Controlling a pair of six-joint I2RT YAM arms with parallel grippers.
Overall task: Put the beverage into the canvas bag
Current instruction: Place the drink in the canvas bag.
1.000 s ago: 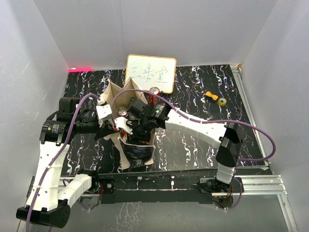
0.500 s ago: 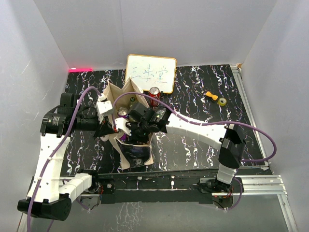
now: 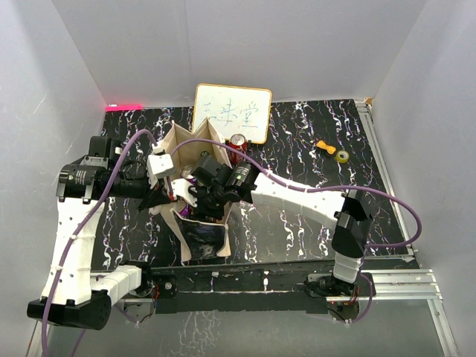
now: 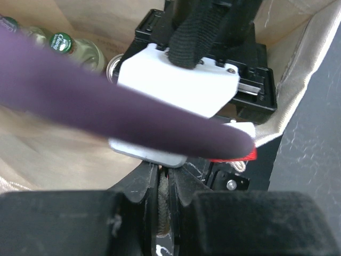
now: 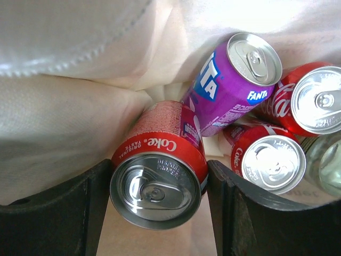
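The beige canvas bag (image 3: 195, 232) stands open at the table's middle left. My left gripper (image 3: 166, 195) is shut on its left edge; in the left wrist view the jaws pinch a beige woven strip of the bag (image 4: 163, 198). My right gripper (image 3: 199, 195) reaches down into the bag's mouth. Its fingers (image 5: 50, 213) are shut on the beverage, a red Coke can (image 5: 160, 170), top toward the camera, above the bag's pale inside (image 5: 64, 133). Below it lie a purple Fanta can (image 5: 234, 80), two more Coke cans (image 5: 269, 160) and a greenish bottle (image 5: 326, 160).
A white framed board with writing (image 3: 232, 113) leans at the back, with one red can (image 3: 237, 143) standing in front of it behind the bag. An orange object (image 3: 324, 146) and a yellow roll (image 3: 343, 156) lie at the back right. White walls enclose the table.
The bag's mouth and both grippers have shifted a little to the left. The right gripper still holds the Coke can inside the bag.
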